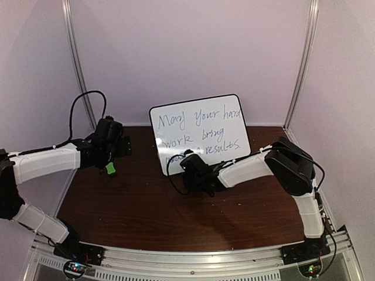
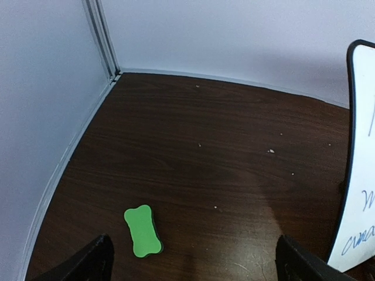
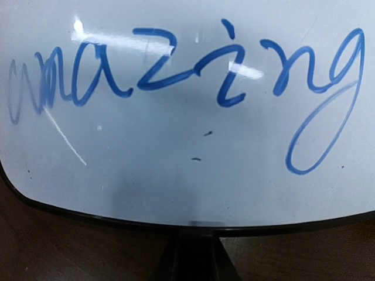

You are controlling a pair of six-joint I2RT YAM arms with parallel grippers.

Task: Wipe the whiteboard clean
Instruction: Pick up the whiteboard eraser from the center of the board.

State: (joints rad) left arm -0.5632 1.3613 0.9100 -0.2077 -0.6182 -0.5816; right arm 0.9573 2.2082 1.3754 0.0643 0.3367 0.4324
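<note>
The left pincer (image 2: 196,264) hangs released, fingers wide apart, above a green bone-shaped eraser (image 2: 142,231) lying flat on the dark wooden worktop (image 1: 146,211). At far centre the whiteboard (image 1: 199,126) stands leaning back, long axis left to right, its blue-written face toward the near edge. The right pincer (image 1: 195,171) is clenched on the board's lower edge.

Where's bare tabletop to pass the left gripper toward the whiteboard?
Free: the wide strip of table from its near edge to the whiteboard, and the back-left corner beyond the green eraser. Crowded: the whiteboard's lower edge, where the right gripper sits.
</note>
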